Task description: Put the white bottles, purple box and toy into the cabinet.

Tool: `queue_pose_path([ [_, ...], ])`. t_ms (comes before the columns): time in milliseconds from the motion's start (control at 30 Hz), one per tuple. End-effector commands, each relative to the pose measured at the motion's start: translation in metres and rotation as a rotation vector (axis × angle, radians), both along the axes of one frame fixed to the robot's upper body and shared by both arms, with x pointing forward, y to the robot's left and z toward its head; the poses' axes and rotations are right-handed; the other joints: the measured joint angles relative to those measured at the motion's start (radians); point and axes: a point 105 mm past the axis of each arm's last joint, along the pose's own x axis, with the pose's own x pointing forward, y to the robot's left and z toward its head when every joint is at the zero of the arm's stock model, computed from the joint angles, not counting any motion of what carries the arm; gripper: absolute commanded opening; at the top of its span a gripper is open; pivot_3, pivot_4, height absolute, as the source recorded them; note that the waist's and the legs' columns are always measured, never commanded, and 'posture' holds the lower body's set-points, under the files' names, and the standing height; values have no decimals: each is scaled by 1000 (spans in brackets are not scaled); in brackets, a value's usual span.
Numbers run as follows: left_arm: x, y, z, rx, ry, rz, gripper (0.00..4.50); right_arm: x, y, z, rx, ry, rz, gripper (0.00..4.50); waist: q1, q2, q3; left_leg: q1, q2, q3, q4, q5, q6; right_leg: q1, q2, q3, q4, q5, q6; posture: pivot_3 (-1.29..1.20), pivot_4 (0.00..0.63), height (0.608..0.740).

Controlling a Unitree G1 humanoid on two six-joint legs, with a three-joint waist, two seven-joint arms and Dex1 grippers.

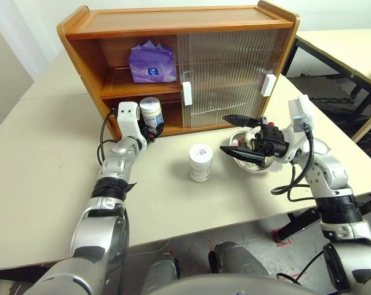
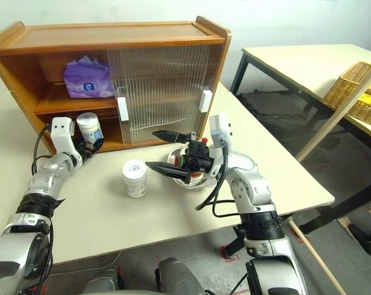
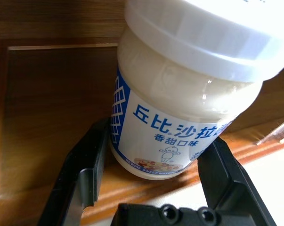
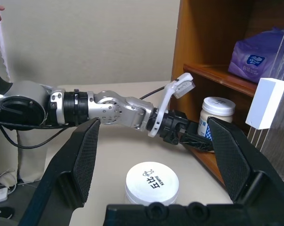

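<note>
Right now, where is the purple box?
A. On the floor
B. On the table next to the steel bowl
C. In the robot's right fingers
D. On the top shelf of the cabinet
D. The purple box sits on the upper shelf in the open left half of the cabinet, above the white bottle that the left gripper has at the lower shelf.

Pale room with cream counters

A cream counter [image 2: 191, 203] stood before a plain light wall [image 2: 283, 21]; a second counter [image 2: 296, 61] with black legs carried a wicker basket [image 2: 357, 92] over grey floor [image 2: 277, 110].
</note>
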Motion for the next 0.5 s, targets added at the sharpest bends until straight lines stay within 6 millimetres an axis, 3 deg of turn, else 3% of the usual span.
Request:
queue_pose_path([
  [33, 10, 3, 14, 28, -43, 13, 3125, -2, 1, -2, -5, 4, 3, 4500, -1, 0, 0, 0, 0, 0, 0, 0, 0, 0, 0, 0, 0, -1, 2, -263, 1, 740],
  [500, 23, 6, 8, 30, -13, 73, 3125, -2, -1, -1, -9, 6, 3, 4500, -8, 0, 0, 0, 0, 0, 0, 0, 0, 0, 0, 0, 0, -1, 4, -271, 3, 740],
])
